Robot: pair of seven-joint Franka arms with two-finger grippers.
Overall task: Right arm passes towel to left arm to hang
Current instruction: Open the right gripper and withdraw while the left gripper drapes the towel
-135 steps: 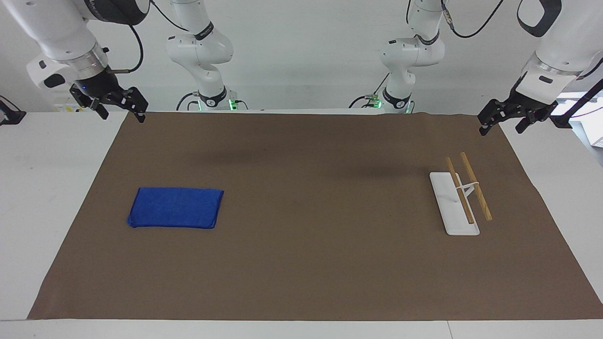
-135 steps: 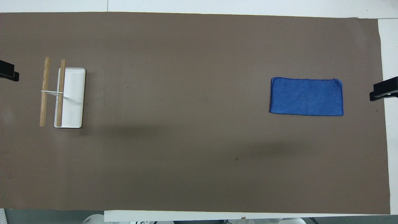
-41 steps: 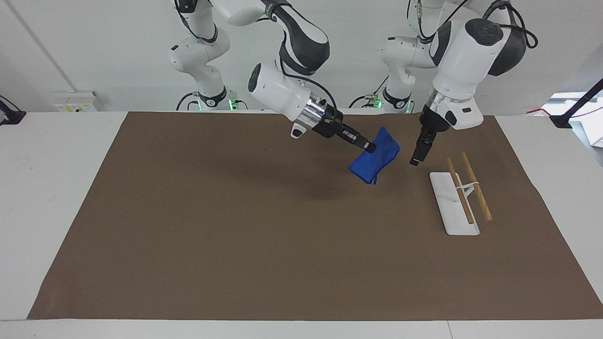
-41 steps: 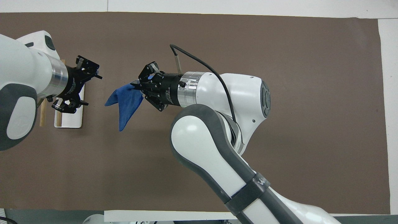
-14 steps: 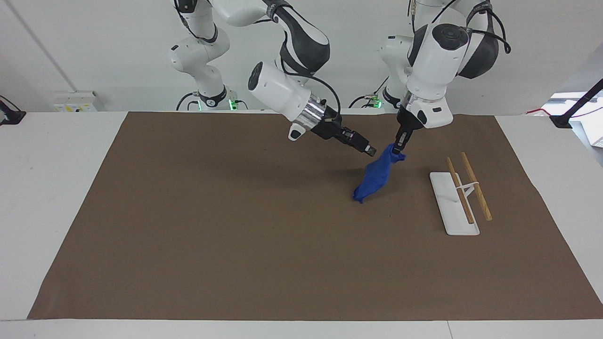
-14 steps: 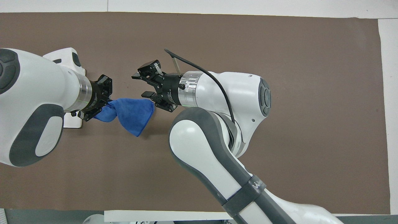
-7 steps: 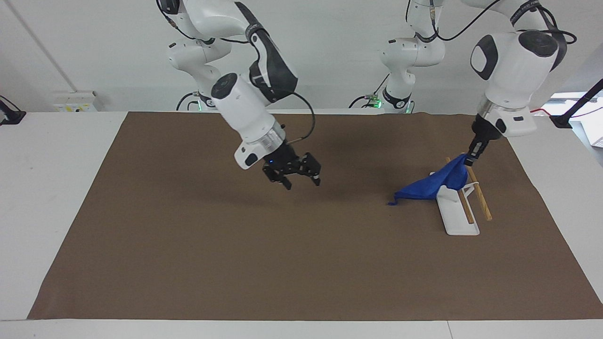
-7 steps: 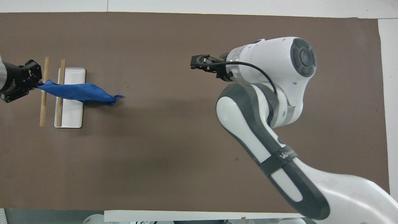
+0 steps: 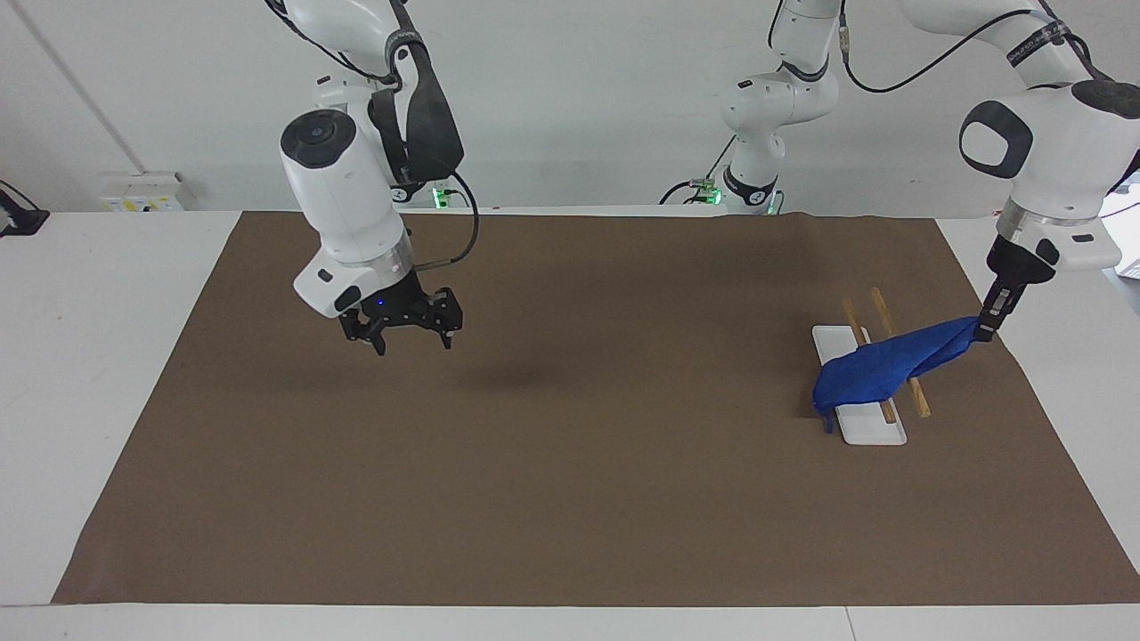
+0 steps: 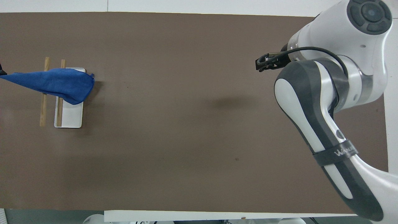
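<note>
The blue towel (image 9: 882,367) lies draped across the two wooden bars of the rack (image 9: 899,352), its loose end hanging down over the white rack base (image 9: 871,434). It also shows in the overhead view (image 10: 53,83) over the rack's bars (image 10: 43,109). My left gripper (image 9: 983,331) is shut on the towel's corner, just past the rack toward the left arm's end of the table. In the overhead view that gripper is out of the picture. My right gripper (image 9: 405,336) is open and empty, raised over the brown mat toward the right arm's end; it also shows in the overhead view (image 10: 262,64).
A brown mat (image 9: 570,499) covers most of the white table (image 9: 98,294). The rack stands on the mat near the left arm's end.
My left gripper has pulled the towel farther across the rack bars toward the left arm's end. My right gripper has drawn back toward the right arm's end, still open.
</note>
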